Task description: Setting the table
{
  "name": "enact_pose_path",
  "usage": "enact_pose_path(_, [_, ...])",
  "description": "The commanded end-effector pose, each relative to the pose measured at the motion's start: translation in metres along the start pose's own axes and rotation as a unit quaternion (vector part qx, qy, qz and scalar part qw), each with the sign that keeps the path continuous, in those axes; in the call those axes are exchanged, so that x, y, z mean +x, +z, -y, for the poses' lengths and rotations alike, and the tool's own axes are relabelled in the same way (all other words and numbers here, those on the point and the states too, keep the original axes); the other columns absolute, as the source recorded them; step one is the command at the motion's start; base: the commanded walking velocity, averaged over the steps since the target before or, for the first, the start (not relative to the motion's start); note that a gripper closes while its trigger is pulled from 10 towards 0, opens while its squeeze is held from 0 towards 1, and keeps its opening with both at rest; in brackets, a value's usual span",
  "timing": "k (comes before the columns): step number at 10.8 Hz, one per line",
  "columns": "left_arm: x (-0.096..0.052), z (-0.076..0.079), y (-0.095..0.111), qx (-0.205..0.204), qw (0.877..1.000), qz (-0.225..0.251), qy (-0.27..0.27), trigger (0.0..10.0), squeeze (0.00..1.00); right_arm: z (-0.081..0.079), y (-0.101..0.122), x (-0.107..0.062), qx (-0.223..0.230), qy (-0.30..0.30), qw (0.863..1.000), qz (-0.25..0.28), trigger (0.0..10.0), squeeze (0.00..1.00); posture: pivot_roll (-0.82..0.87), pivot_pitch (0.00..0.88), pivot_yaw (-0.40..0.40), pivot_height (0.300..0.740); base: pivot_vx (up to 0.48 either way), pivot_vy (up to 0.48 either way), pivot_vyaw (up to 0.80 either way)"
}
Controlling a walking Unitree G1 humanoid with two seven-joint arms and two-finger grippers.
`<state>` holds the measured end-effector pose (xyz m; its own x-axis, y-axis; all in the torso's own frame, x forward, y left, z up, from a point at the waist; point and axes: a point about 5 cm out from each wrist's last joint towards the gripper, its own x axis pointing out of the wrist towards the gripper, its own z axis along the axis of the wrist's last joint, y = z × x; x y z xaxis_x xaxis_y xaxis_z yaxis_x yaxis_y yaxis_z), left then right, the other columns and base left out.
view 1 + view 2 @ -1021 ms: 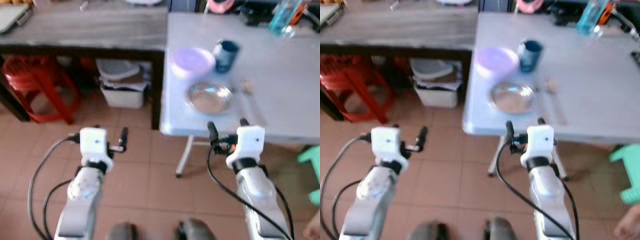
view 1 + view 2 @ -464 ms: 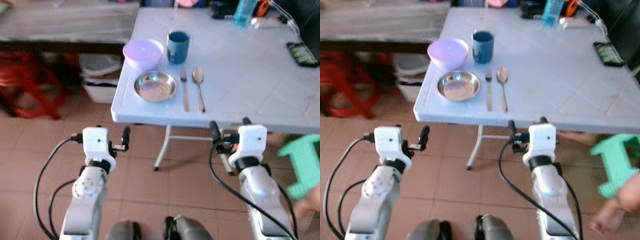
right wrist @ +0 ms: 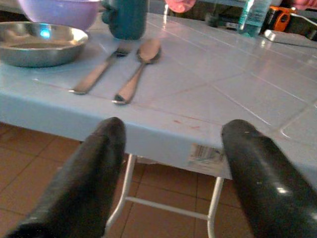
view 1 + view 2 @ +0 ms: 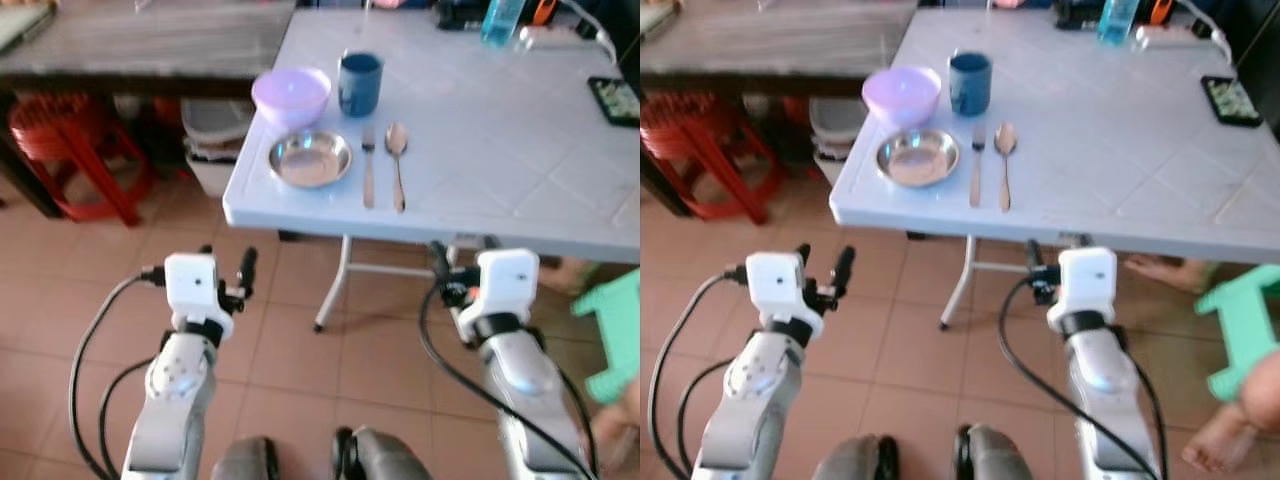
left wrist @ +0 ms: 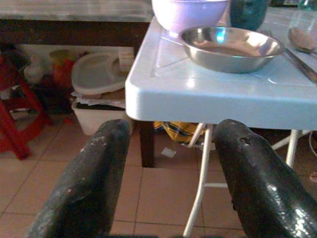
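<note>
On the pale blue worktop (image 4: 480,130), near its front left corner, one fork (image 4: 367,170) and one spoon (image 4: 397,176) lie side by side, long axes parallel, heads pointing away from me. Left of them sits one steel bowl (image 4: 310,159); behind it stand one lilac bowl (image 4: 291,95) and one dark blue cup (image 4: 360,84). My left tool (image 4: 222,271) and right tool (image 4: 461,262) hover in front of the worktop edge, fingers spread, holding nothing.

Two silver arms, white boxy wrist housings, black cables looped alongside, left gripper (image 4: 226,268) and right gripper (image 4: 462,258) black-fingered.
</note>
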<state>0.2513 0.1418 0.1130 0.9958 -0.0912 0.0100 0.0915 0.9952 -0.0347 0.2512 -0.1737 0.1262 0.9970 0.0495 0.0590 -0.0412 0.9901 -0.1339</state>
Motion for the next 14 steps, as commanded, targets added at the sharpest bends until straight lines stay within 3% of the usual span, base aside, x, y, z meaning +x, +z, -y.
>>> enact_pose_path(1, [-0.0014,-0.0029,-0.0018,-0.007,1.0,-0.003,0.009,10.0,1.0,-0.0013,0.0001,0.0002,0.01,0.004,1.0,0.001,10.0,1.0,-0.06,0.15,0.015,0.74,0.0,0.0,0.0])
enact_pose_path(4, [-0.0004,-0.0014,-0.0015,-0.023,1.0,-0.008,0.013,10.0,1.0,-0.0011,0.0003,0.0005,0.012,0.004,1.0,0.001,10.0,1.0,-0.06,0.156,0.016,0.74,0.0,0.0,0.0])
enact_pose_path(10, [-0.0004,-0.0017,-0.0024,-0.015,1.0,-0.017,0.01,10.0,1.0,-0.0012,0.0012,-0.0017,0.015,0.004,1.0,0.001,10.0,1.0,-0.07,0.167,0.017,0.74,0.0,0.0,0.0])
enact_pose_path(11, [-0.0006,0.0003,-0.0022,-0.013,1.0,-0.017,-0.006,10.0,0.0,-0.0054,0.0021,-0.0019,0.019,0.024,1.0,0.0,10.0,0.11,-0.07,0.169,0.018,0.74,0.0,0.0,0.0])
enact_pose_path(12, [-0.0011,0.0014,-0.0021,-0.02,1.0,-0.015,-0.012,10.0,0.0,-0.0075,0.0034,-0.0024,0.014,0.032,0.999,0.003,10.0,0.0,-0.07,0.169,0.018,0.74,0.247,0.0,0.0])
enact_pose_path(14, [-0.0015,0.0028,-0.0025,-0.022,1.0,-0.017,-0.014,10.0,0.0,-0.0062,0.0042,-0.0016,0.009,0.03,0.999,0.006,10.0,0.0,-0.07,0.164,0.015,0.74,0.317,0.0,0.0])
